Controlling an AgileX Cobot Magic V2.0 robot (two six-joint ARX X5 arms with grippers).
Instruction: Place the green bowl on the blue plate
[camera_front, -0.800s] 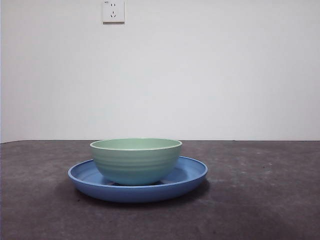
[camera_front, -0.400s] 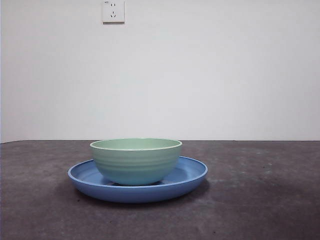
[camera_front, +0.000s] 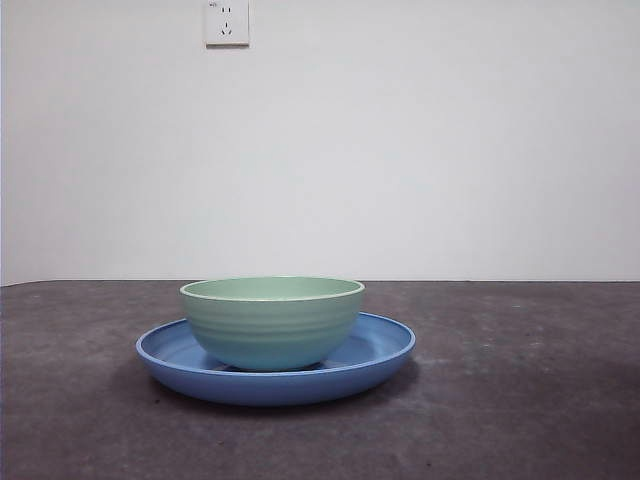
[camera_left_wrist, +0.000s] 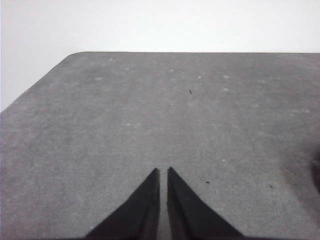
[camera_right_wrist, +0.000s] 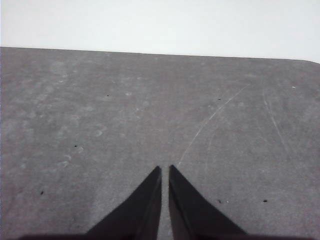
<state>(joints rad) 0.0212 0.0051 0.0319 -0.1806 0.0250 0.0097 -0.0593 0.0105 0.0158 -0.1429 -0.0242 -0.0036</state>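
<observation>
We are seeing the green bowl (camera_front: 272, 322) sitting upright on the blue plate (camera_front: 385, 349), w/ left gripper (camera_left_wrist: 163, 172) & right gripper (camera_right_wrist: 165, 170) both clenched empty, neither near it.

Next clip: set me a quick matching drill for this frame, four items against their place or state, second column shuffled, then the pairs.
Column one:
1. green bowl
2. blue plate
3. left gripper
4. wall socket

Column two:
A. high on the white wall
B. lying flat on the dark table
C. jaws shut, over bare tabletop
D. standing upright on the plate

Pairs: 1-D, 2-B, 3-C, 4-A
</observation>
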